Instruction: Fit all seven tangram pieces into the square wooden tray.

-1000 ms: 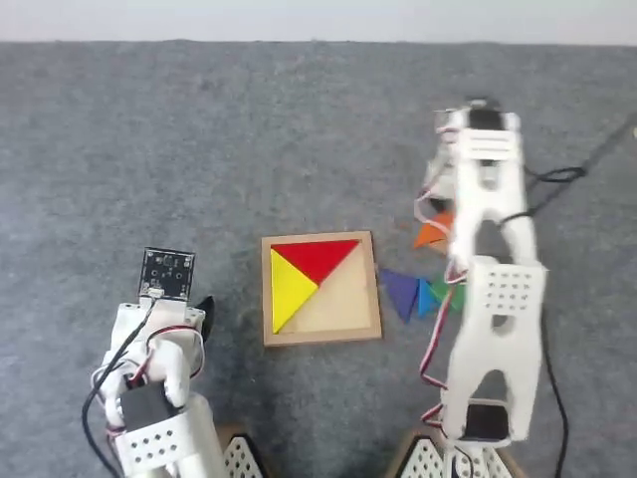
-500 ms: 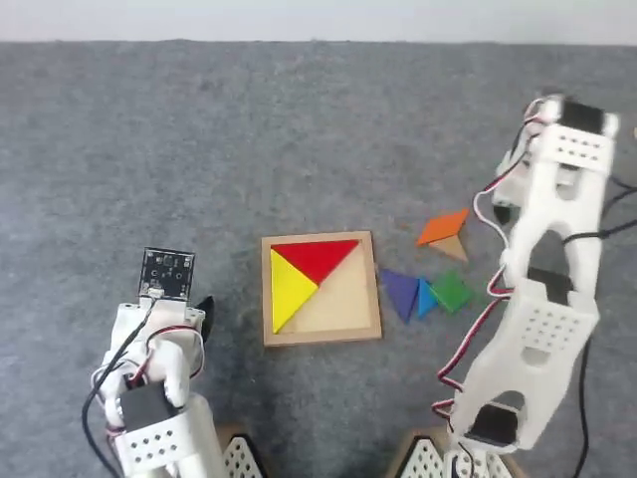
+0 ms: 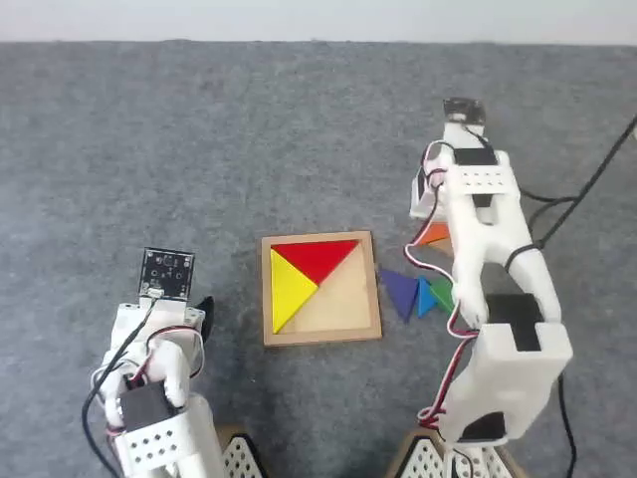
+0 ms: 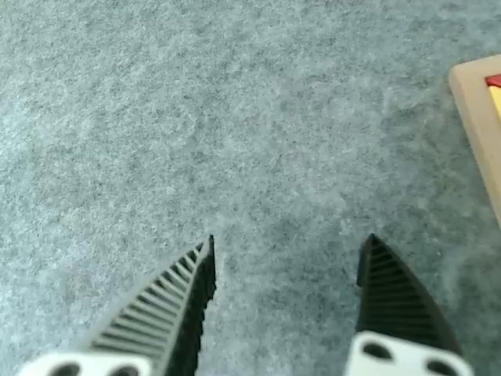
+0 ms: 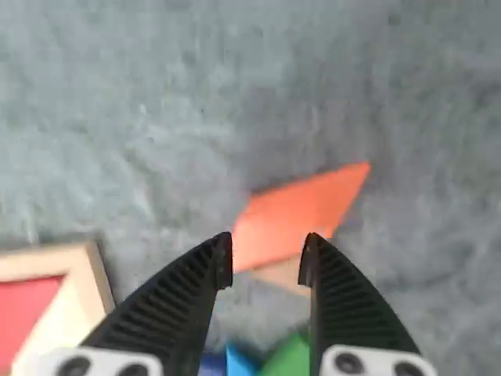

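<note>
Back swings the right arm from out wide: the right end effector (image 5: 266, 249), narrowly parted, hangs over the orange piece (image 5: 301, 210), right of the tray (image 3: 320, 337). Red piece (image 3: 317, 257) and yellow piece (image 3: 289, 289) lie inside the tray. Left end effector (image 4: 290, 244) gapes wide, left of the tray.

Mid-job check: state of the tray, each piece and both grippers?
Square wooden tray: partly filled.
Red triangle: in tray.
Yellow triangle: in tray.
Orange parallelogram: outside tray.
Purple triangle: outside tray.
Blue triangle: outside tray.
Green piece: outside tray.
Left gripper: open.
Right gripper: open above orange parallelogram.
</note>
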Controlling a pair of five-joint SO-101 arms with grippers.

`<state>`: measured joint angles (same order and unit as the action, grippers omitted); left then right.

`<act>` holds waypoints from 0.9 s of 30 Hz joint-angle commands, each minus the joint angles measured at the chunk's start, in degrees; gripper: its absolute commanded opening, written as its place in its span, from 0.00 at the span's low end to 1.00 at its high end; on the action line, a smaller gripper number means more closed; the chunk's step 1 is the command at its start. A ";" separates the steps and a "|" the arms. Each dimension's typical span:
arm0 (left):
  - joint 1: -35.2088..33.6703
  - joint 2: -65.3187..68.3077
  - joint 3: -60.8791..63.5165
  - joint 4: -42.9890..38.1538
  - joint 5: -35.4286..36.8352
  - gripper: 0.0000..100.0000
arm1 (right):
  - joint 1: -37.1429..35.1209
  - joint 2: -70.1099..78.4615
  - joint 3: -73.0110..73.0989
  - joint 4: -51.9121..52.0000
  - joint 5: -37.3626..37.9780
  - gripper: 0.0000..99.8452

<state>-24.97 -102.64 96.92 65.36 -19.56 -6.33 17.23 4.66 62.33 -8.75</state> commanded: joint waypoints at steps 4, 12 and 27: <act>0.00 0.18 -0.40 -0.18 -0.62 0.28 | -0.22 6.02 -1.58 -2.86 -1.14 0.16; 0.00 0.18 -0.40 -0.18 -0.62 0.28 | 2.24 9.98 -6.33 3.38 -1.14 0.22; 0.00 0.18 -0.40 -0.18 -0.62 0.28 | 9.80 9.54 -3.43 6.11 1.14 0.24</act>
<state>-24.88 -102.64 96.92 65.36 -19.56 2.02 27.87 0.88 68.22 -8.31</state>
